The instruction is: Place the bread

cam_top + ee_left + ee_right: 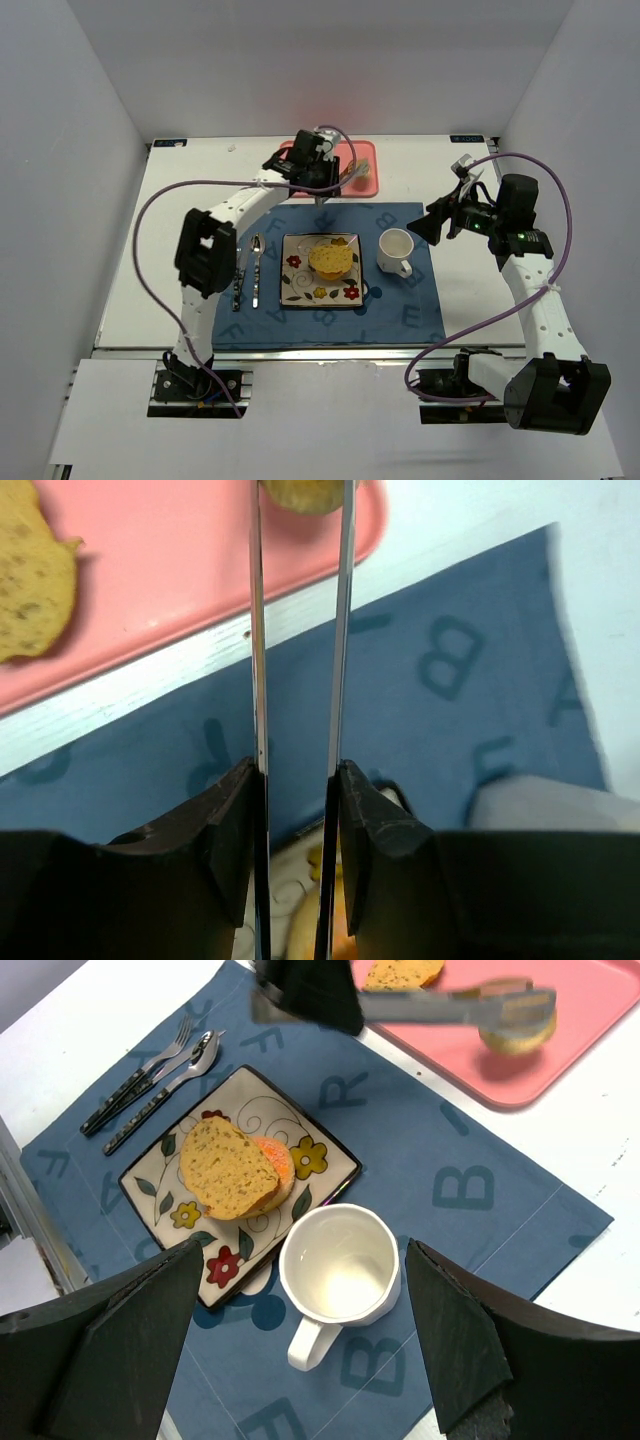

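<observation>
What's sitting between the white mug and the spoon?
A flowered plate carrying bread sits between the mug and the spoon, all on the blue placemat. The top view shows this best.

mug (338,1270): upright, empty, on placemat (520,1230) | fork (135,1078), spoon (160,1095): side by side on placemat

The left arm (232,208) and right arm (543,305) have white links and bulky black joints. A purple cable (141,262) loops along each, fixed with white ties. The left gripper (334,192) has long thin metal fingers (257,630) in black mounts; the right gripper (428,226) has broad black wedge fingers (110,1345). A green light (497,229) glows on the right wrist
</observation>
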